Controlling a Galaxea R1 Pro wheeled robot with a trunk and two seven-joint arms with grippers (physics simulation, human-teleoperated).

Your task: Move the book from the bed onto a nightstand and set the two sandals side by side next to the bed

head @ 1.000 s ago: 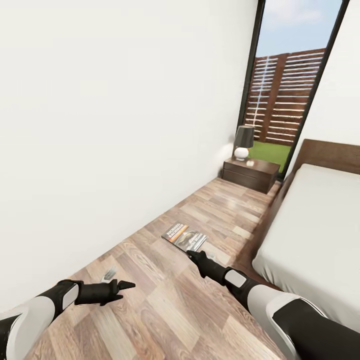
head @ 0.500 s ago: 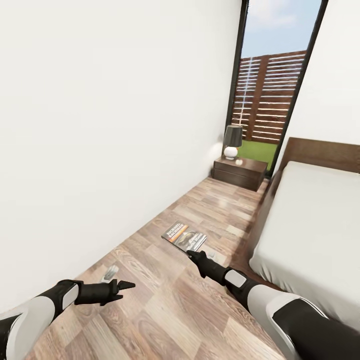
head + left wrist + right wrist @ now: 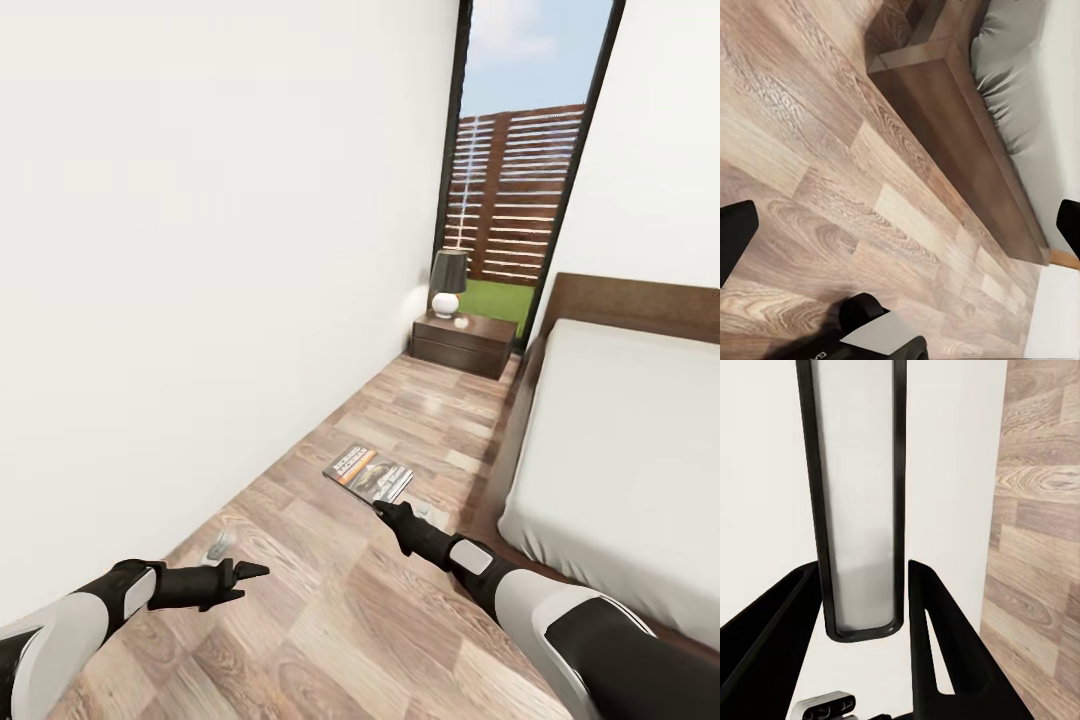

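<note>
Above the wooden floor (image 3: 330, 600) between the white wall (image 3: 200, 250) and the bed (image 3: 620, 450), the book (image 3: 369, 474) is held in the right gripper, cover up, not on the mattress. Its long axis runs slantwise across the aisle, from the wall side nearer the nightstand (image 3: 463, 342) towards the bed side nearer the robot. The right gripper (image 3: 385, 513) holds the book by its near end; the book sticks out directly ahead of that gripper and a little towards the wall. In the right wrist view its fingers (image 3: 934, 637) have the book between them. The left gripper (image 3: 240, 573) sits lower in the head view and well apart from the book, close to the wall; its fingertips (image 3: 735, 236) show wide apart against bare boards, empty. The nightstand stands far down the aisle beside the headboard, carrying a lamp (image 3: 448, 282). Carrying the book to the nightstand looks to be the step at hand.
</note>
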